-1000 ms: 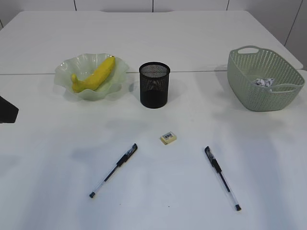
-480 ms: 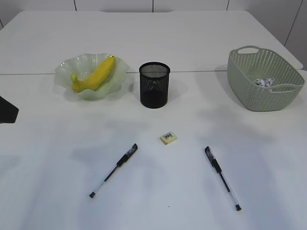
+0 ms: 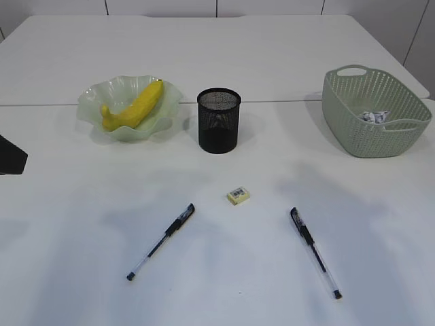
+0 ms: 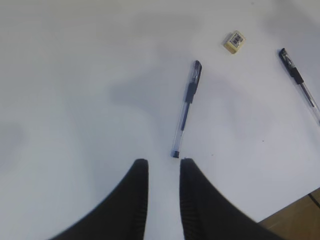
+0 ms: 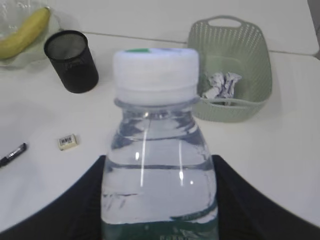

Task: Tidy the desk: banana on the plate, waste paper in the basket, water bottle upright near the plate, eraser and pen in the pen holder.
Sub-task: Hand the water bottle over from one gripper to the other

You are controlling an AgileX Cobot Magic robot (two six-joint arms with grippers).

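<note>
Done, as I read it: banana (image 3: 136,104) on plate (image 3: 92,102); waste paper (image 5: 222,84) in basket (image 3: 353,129).

Left: water bottle (image 5: 157,150) clamped in my right jaws, aloft; eraser (image 3: 238,195) and two pens (image 3: 162,240) (image 3: 315,252) on bench (image 3: 224,285), pen holder (image 3: 219,120) unfilled.

Left jaws slightly apart, empty, above near pen.

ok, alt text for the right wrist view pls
A clear water bottle with a white cap fills the foreground, clamped between the right gripper's dark fingers. On the white table behind: a green basket holding crumpled paper, a black mesh pen holder, an eraser, and a banana at top left.
</note>
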